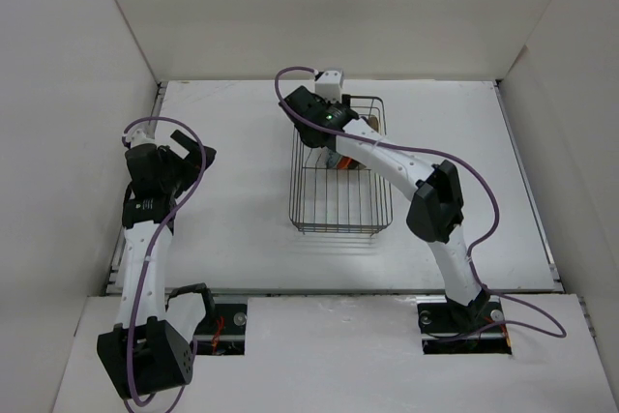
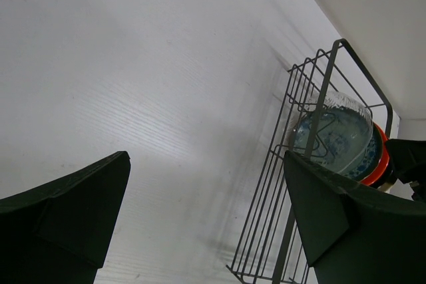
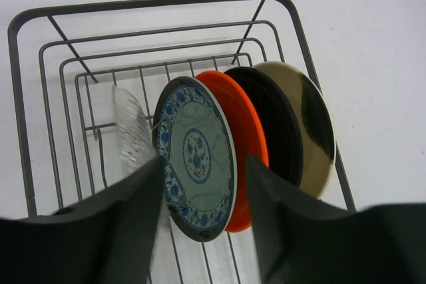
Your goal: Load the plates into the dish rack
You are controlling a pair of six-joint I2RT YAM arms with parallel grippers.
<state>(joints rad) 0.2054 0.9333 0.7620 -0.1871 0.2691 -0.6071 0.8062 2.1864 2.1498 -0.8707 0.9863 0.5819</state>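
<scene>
Dark-wire dish rack (image 3: 160, 1) holds all five plates on edge in one row, dividers keeping them upright: clear glass plate (image 3: 132, 131) at rack's end, then teal-patterned plate (image 3: 196, 157), orange plate (image 3: 245, 118), black plate (image 3: 274, 124), cream plate (image 3: 311, 118). Right gripper (image 3: 203, 184) hovers above rack, jaws spread, grasping nothing. Left gripper (image 2: 205, 164) well apart from rack, released, empty. Loading looks complete.

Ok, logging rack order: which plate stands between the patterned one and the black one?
The orange plate, the only bright one, sandwiched between the teal-patterned plate and the black plate.
</scene>
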